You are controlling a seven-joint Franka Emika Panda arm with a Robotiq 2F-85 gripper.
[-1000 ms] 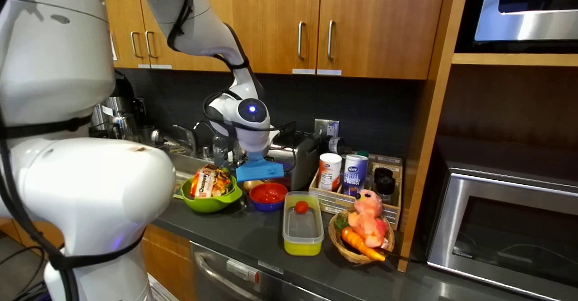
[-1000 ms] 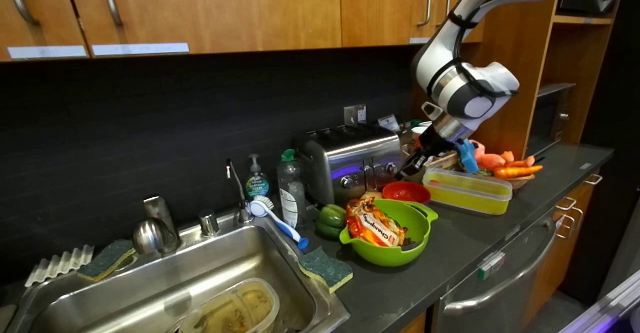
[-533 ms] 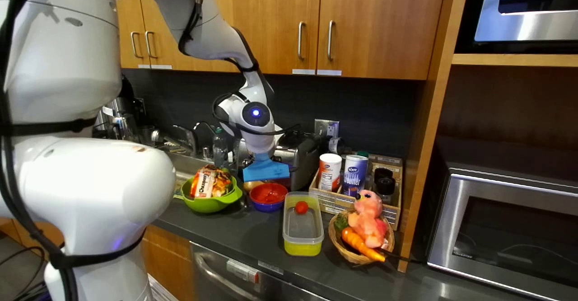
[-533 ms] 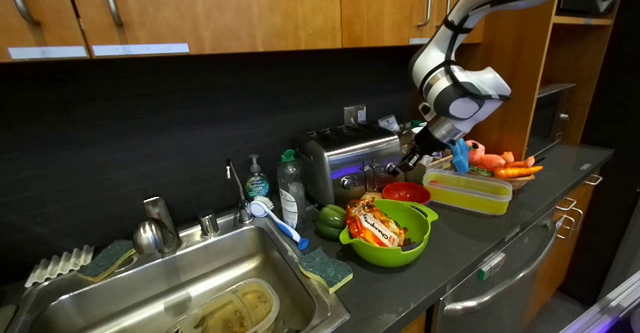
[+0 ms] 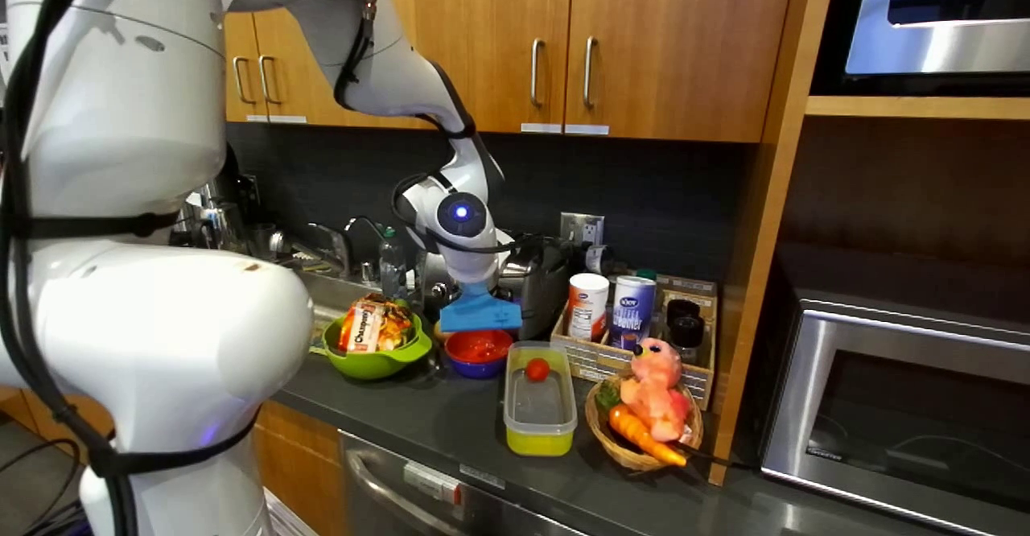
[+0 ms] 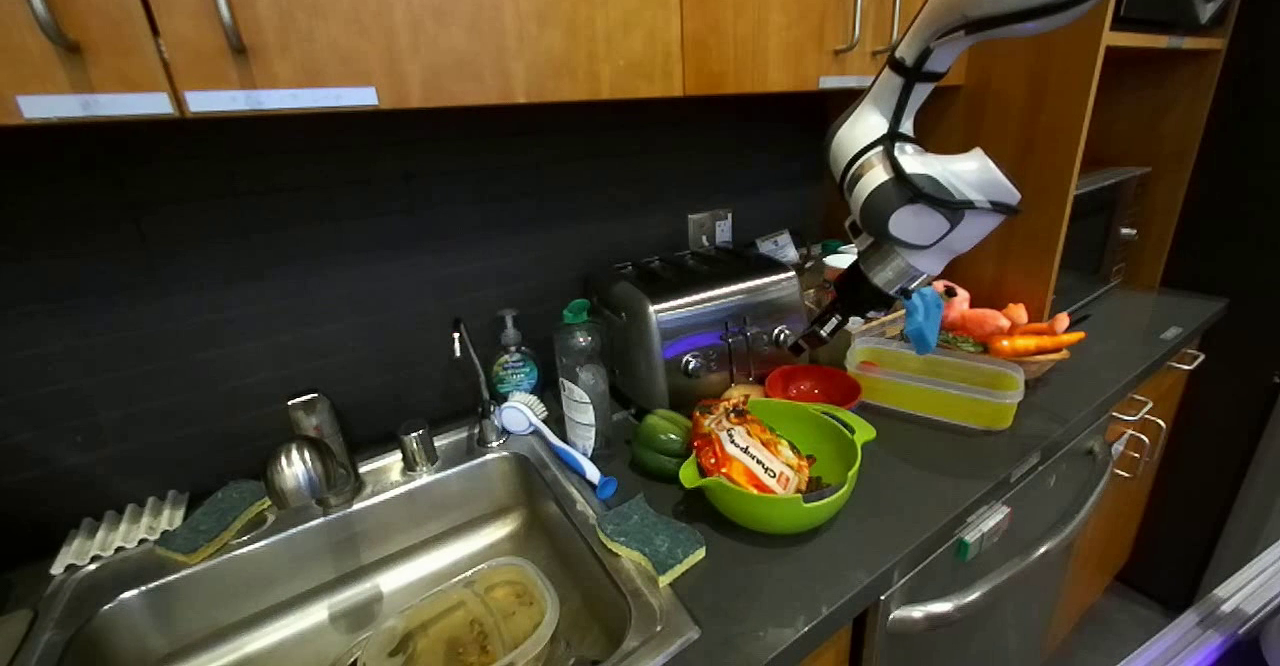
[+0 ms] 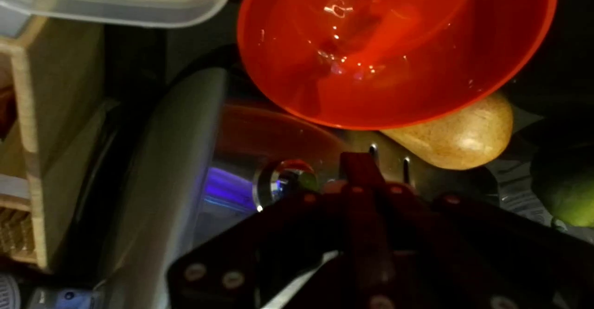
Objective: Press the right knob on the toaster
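Facing the toaster, an exterior view shows two knobs; wrist, one.

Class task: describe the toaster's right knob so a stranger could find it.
Below the wooden cabinets stands the shiny silver toaster. In an exterior view, its front shows a left knob and a right knob. The right one sits nearer the pincer.

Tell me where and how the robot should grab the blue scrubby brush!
Probably the middle of its handle: it's long and slim, so pinch across it. Come from above, on the sink side, because the green-capped bottle stands close behind it in an exterior view.
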